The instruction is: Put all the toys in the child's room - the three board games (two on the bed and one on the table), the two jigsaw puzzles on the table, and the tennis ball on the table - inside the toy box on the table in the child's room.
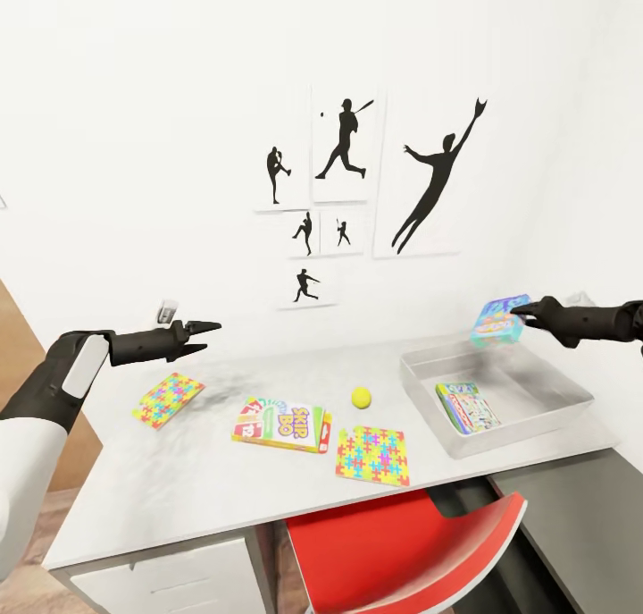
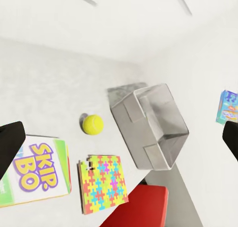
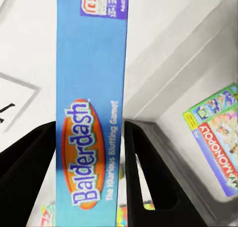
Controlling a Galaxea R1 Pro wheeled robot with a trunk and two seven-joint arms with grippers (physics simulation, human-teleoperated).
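My right gripper (image 1: 525, 311) is shut on the small blue board game (image 1: 498, 320), which hangs over the far edge of the light-grey toy box (image 1: 572, 393). In the right wrist view the blue box (image 3: 91, 113), lettered Balderdash, sits between both fingers (image 3: 148, 177). A green board game (image 1: 466, 407) lies inside the toy box. On the table (image 1: 179, 480) lie the SKIP-BO game (image 1: 282, 424), the tennis ball (image 1: 361, 397) and two jigsaw puzzles (image 1: 169, 399) (image 1: 373, 455). My left gripper (image 1: 211, 335) hovers open above the table's left part, holding nothing.
A red chair (image 1: 411, 542) is tucked under the table's front edge. White drawers (image 1: 170, 583) stand below at the left, and a lower dark-grey section (image 1: 580, 516) is at the right. Silhouette pictures (image 1: 344, 145) hang on the wall behind.
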